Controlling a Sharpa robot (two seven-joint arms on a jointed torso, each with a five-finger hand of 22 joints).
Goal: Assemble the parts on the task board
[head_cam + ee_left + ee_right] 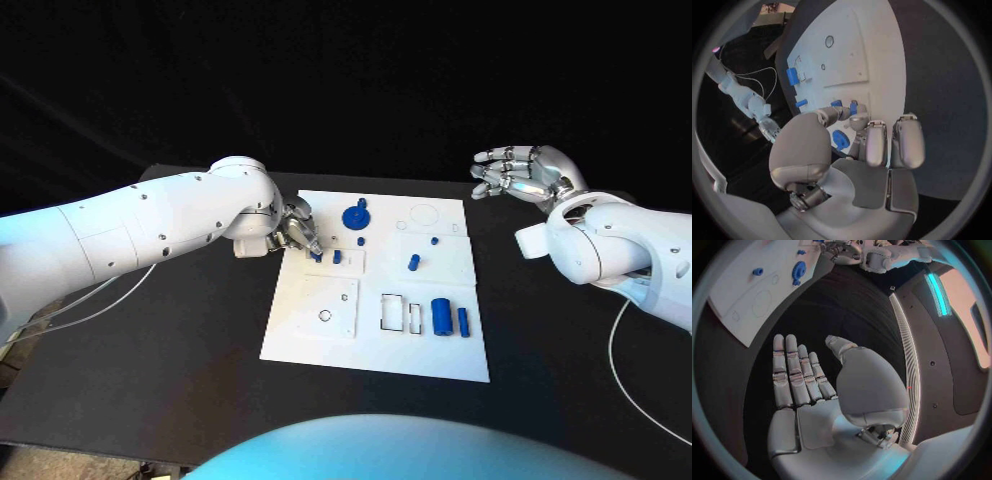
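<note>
The white task board (pixel 335 330) lies mid-table. My left hand (pixel 296 233) hovers over its far left corner, thumb and one finger curled down to two short blue pegs (pixel 317 256) (pixel 338 257). The left wrist view has those fingertips (pixel 858 120) right at the pegs (pixel 853 107) (pixel 836 103); whether one is pinched is unclear. A blue gear (pixel 355 215) (pixel 841 139) lies just beside that hand. Another blue peg (pixel 414 262) stands mid-board. Two blue cylinders (pixel 441 316) (pixel 463 320) lie at the near right. My right hand (pixel 522 175) (pixel 811 390) floats off the far right corner, fingers spread, holding nothing.
Rectangular slots (pixel 394 311) and a small round hole (pixel 326 316) mark the board's near half. A faint circle outline (pixel 426 213) sits at its far right. White cables trail over the black table near both arms (pixel 101 300) (pixel 635 390).
</note>
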